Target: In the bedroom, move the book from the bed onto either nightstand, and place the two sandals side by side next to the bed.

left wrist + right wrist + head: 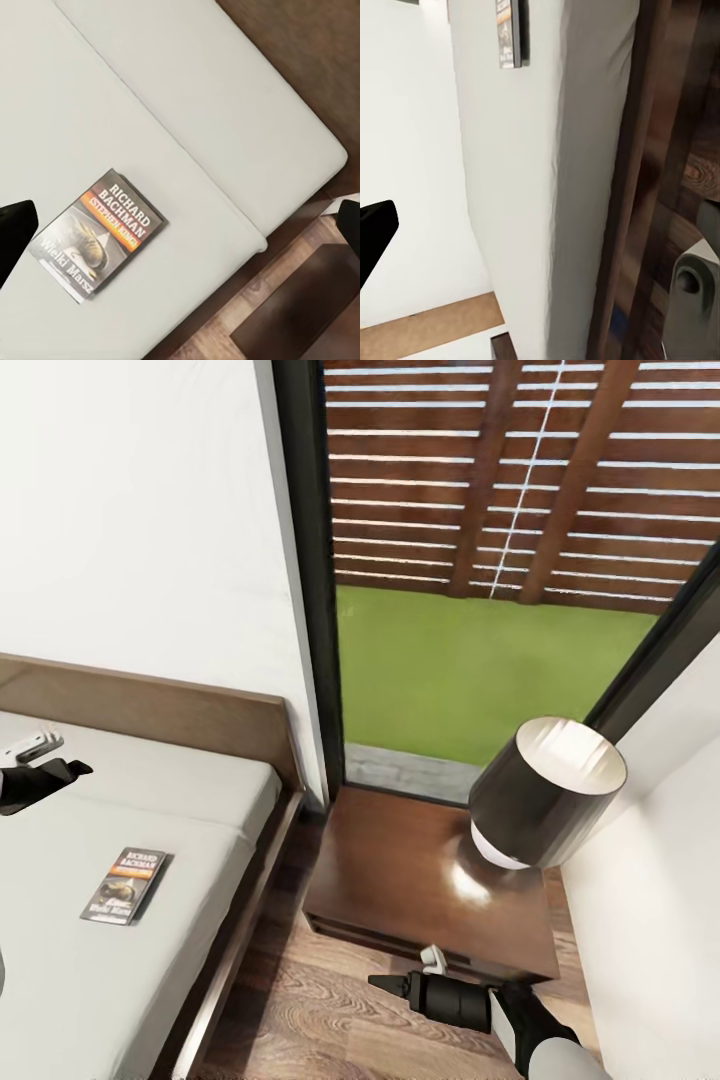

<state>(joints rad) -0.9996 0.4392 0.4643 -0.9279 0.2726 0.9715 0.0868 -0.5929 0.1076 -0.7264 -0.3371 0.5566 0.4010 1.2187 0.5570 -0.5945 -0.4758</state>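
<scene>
The book [125, 885], a thin paperback with a dark cover and an orange band, lies flat on the bed's pale mattress [150, 800] near its right edge. My left gripper [45, 757] hovers open over the mattress, up and left of the book. In the left wrist view the book [97, 232] lies close to one dark fingertip [15, 232]. My right gripper [412, 970] is open and empty, low over the floor in front of the nightstand [400, 880]. The right wrist view looks along the mattress side [532, 187], with the book's edge [510, 34] at the far end. The sandals are out of view.
A black-shaded lamp [545, 790] with a white base stands on the nightstand's right rear. The dark bed frame [255, 870] leaves a narrow strip of wood floor [300, 1000] beside the nightstand. Behind is a black-framed window [310, 560] and a white wall [650, 920] to the right.
</scene>
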